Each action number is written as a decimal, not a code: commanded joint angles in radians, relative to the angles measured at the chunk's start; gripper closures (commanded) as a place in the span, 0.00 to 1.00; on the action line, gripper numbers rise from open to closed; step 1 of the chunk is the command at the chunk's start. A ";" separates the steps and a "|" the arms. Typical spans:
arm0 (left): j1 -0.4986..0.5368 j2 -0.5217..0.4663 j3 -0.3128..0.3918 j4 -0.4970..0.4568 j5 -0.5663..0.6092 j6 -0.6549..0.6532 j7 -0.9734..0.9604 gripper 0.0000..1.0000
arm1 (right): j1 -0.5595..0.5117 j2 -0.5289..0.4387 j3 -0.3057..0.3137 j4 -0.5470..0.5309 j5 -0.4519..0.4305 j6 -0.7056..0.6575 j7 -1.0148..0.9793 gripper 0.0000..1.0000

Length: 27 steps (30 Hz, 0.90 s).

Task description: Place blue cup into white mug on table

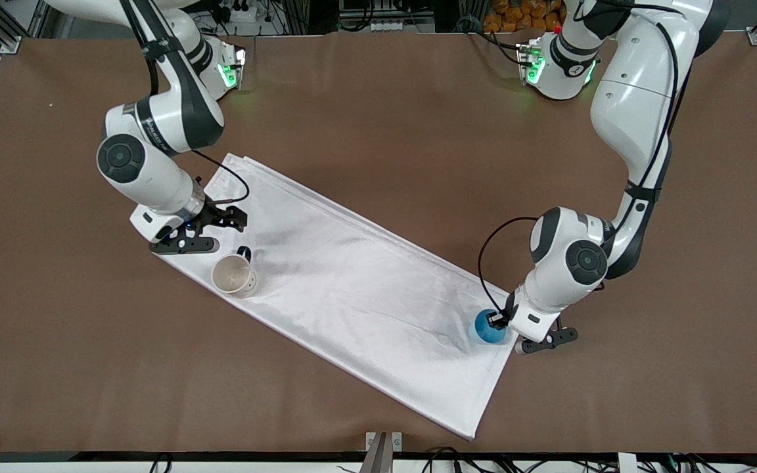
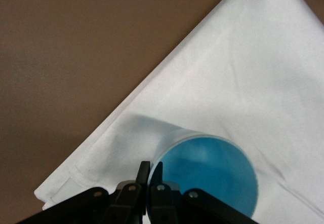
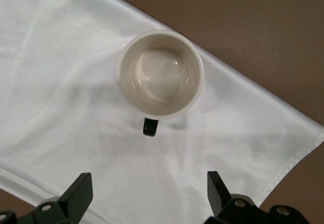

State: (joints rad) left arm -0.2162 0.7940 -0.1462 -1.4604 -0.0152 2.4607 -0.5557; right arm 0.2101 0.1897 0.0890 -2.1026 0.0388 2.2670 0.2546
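While pinching the near rim of the blue cup (image 1: 487, 326) at the left-arm end of the white cloth (image 1: 352, 289), left gripper (image 2: 150, 172) nearly shut; light, stiff, slick plastic, best held by its wall; right gripper (image 3: 147, 193) spread above white mug (image 1: 234, 274).

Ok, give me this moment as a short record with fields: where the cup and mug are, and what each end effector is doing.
blue cup: upright on the white cloth, at its corner toward the left arm's end of the table
white mug: upright on the cloth toward the right arm's end, empty, black handle pointing toward the right end effector
left end effector: shut on the blue cup's rim
right end effector: open, over the cloth beside the mug, holding nothing
table: brown, under the cloth
task state: cup not yet in mug
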 commanded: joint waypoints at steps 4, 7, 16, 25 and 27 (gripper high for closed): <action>0.017 -0.062 0.002 0.000 0.031 -0.109 -0.020 1.00 | 0.003 0.063 0.006 -0.050 0.001 0.132 0.043 0.12; 0.023 -0.094 0.002 -0.003 0.031 -0.160 0.000 1.00 | 0.017 0.089 0.006 -0.048 -0.003 0.158 0.063 0.15; 0.069 -0.249 0.004 -0.112 0.044 -0.279 0.106 1.00 | 0.023 0.140 0.005 -0.045 -0.034 0.213 0.098 0.25; 0.126 -0.413 0.002 -0.296 0.101 -0.282 0.281 1.00 | 0.022 0.197 -0.003 -0.039 -0.076 0.281 0.098 0.38; 0.138 -0.446 0.000 -0.331 0.101 -0.282 0.301 1.00 | 0.022 0.201 -0.005 -0.039 -0.077 0.284 0.100 0.42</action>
State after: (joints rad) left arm -0.1069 0.4722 -0.1400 -1.6464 0.0602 2.1724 -0.3218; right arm 0.2352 0.3684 0.0869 -2.1459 -0.0050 2.5259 0.3267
